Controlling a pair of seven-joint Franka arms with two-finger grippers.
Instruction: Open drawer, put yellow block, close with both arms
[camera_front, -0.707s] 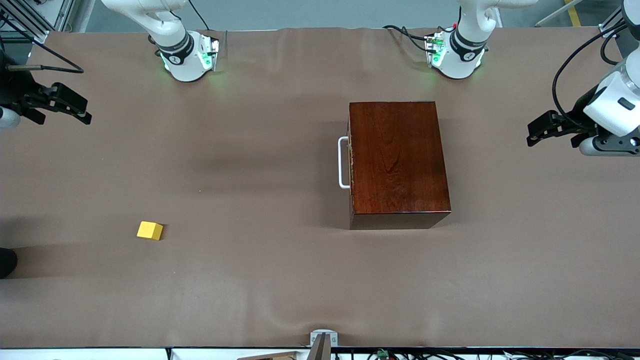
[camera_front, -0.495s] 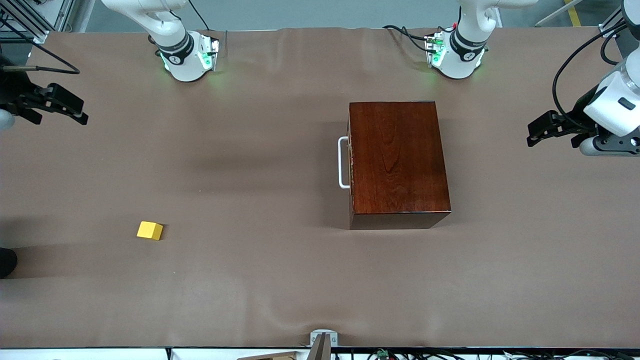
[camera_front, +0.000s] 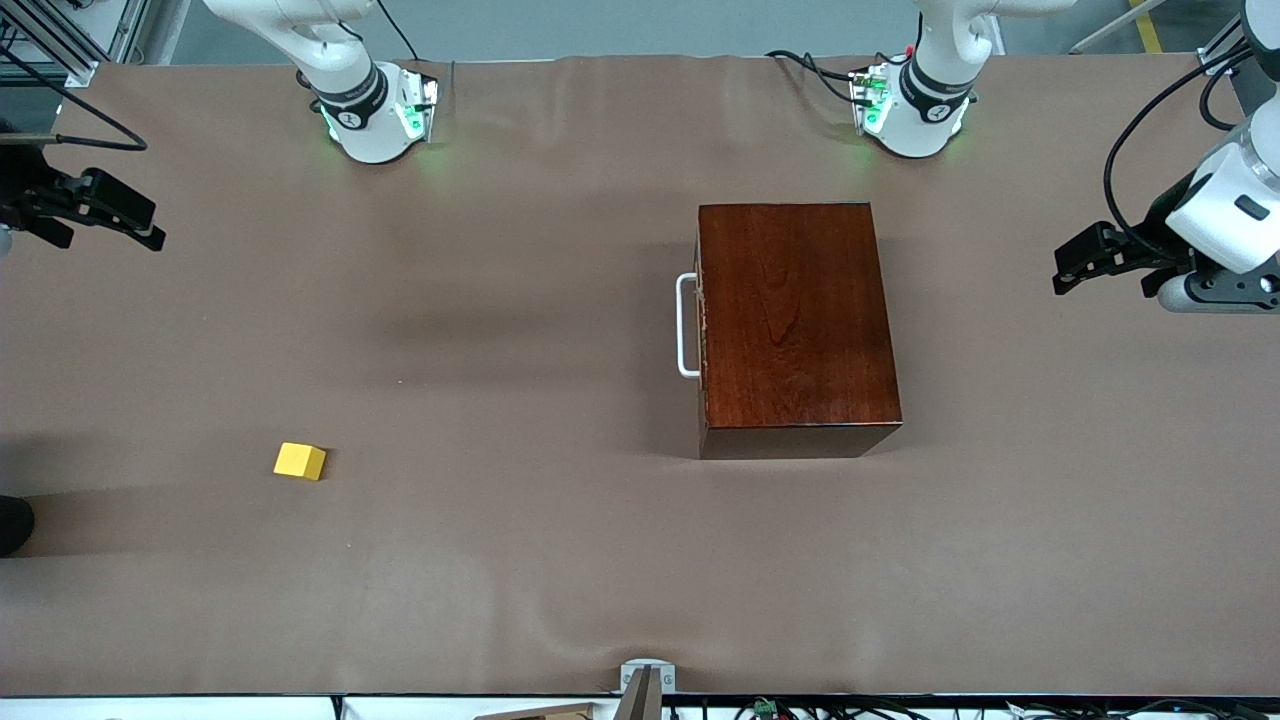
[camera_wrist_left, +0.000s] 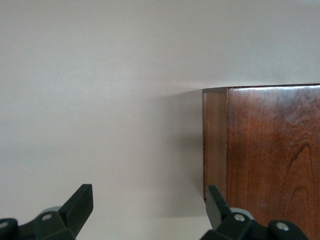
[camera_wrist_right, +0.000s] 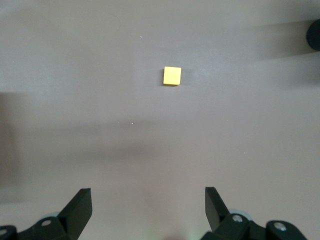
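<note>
- Brown-covered worktop (camera_front: 520, 560): a broad bare stretch lies between the two task things, and more bare cover runs along the edge nearest the front camera.
- Glossy mahogany-coloured wooden box (camera_front: 795, 320) sits toward the left arm's end of the worktop, flat on the cover, with bare cover on all four sides.
- Drawer with dark reddish-brown front (camera_front: 701, 325) is pushed in flush with the box; its white U-shaped handle (camera_front: 684, 325) faces the right arm's end and has open room in front of it.
- Small bright yellow cuboid block (camera_front: 299, 461) rests on the worktop toward the right arm's end, nearer the front camera than the box and well apart from it. Nothing touches it.
- Left tool (camera_front: 1072, 264), black, two-fingered: up in the air over the worktop's edge at the left arm's end, apart from the box. In the left wrist view its fingers (camera_wrist_left: 80, 202) stand wide apart with nothing between them; a corner of the box (camera_wrist_left: 260, 145) shows ahead.
- Right tool (camera_front: 125, 218): in the air over the worktop's edge at the right arm's end. In the right wrist view its fingers (camera_wrist_right: 80, 205) are spread wide and empty; the yellow block (camera_wrist_right: 172, 76) lies well ahead of them, untouched.
</note>
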